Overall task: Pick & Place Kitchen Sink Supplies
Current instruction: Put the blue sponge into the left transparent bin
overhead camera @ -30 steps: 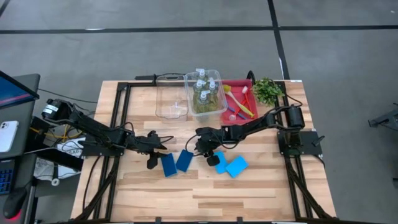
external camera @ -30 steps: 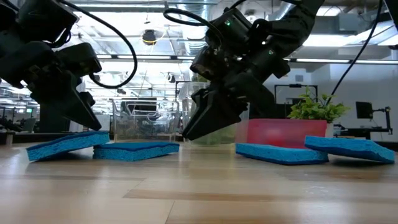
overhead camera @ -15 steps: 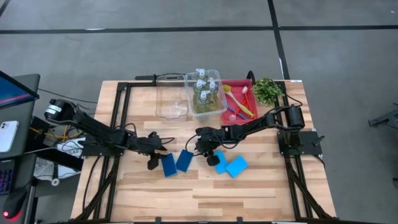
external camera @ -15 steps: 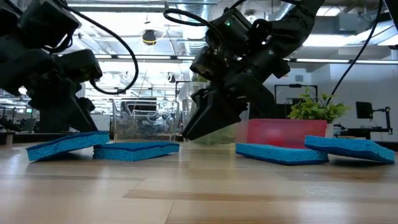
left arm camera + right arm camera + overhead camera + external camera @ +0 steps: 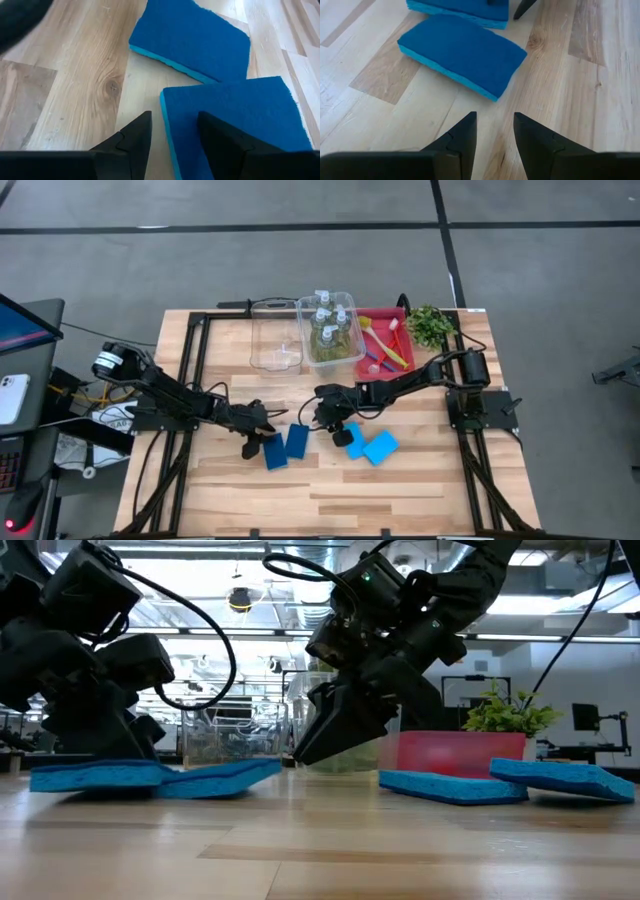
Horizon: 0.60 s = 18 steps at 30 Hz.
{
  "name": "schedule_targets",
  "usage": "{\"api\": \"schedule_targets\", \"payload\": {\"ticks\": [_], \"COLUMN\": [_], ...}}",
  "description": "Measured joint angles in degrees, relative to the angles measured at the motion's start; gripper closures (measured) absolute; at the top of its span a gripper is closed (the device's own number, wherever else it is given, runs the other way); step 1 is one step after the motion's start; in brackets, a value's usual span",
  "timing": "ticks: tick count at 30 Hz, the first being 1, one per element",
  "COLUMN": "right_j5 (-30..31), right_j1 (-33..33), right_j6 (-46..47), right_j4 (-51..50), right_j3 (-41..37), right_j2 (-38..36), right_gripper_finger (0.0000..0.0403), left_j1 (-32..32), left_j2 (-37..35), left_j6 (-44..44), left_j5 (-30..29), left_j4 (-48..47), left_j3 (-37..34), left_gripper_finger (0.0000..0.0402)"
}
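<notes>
Four flat blue sponges lie mid-table. The leftmost sponge point(image 5: 274, 451) point(image 5: 240, 115) lies tipped beside a second sponge point(image 5: 297, 440) point(image 5: 192, 37). My left gripper point(image 5: 262, 436) point(image 5: 172, 135) is open, low over the leftmost sponge's edge, one finger over the sponge and one over bare wood. My right gripper point(image 5: 322, 420) point(image 5: 494, 131) hovers open and empty just short of the second sponge point(image 5: 462, 50). Two more sponges point(image 5: 353, 439) point(image 5: 380, 447) lie to its right. The bottles point(image 5: 328, 320) stand in a clear bin; the brushes point(image 5: 385, 345) lie in a red tray. My left gripper has one finger point(image 5: 225, 137) on the leftmost sponge's top face, close to its edge point(image 5: 187, 112). The other finger point(image 5: 131, 140) stands beside that edge over the table. The fingers slant down from the table's left. The sponge is tipped, its near edge off the wood.
An empty clear bin point(image 5: 275, 335) stands at the far side, next to the bin of bottles point(image 5: 350, 350) and the red tray point(image 5: 400, 315). A small green plant point(image 5: 430, 326) sits at the far right corner. Bare wood stretches along the near edge.
My left gripper has moved down and toward the table's right, onto the leftmost sponge, tipping more steeply. That sponge, which leaned tilted on its neighbour, is still tilted and has slid a little toward the near edge. My right gripper has kept still.
</notes>
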Motion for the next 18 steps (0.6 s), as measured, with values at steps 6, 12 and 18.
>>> {"api": "schedule_targets", "payload": {"ticks": [6, 12, 18], "right_j5": [0.0, 0.0, 0.0], "right_j1": [0.0, 0.0, 0.0], "right_j6": [0.0, 0.0, 0.0], "right_j4": [0.0, 0.0, 0.0], "right_j3": [0.0, 0.0, 0.0], "right_j2": [0.0, 0.0, 0.0], "right_gripper_finger": [0.0280, 0.0280, 0.0280], "left_j1": [0.0, 0.0, 0.0], "left_j2": [-0.5, -0.5, -0.3], "left_j6": [4.3, 11.1, 14.8], "left_j5": [0.9, 1.0, 1.3], "left_j4": [-0.5, 0.0, 3.6], "left_j3": [0.0, -0.2, -0.3], "left_gripper_finger": [0.0294, 0.0383, 0.0391]}}
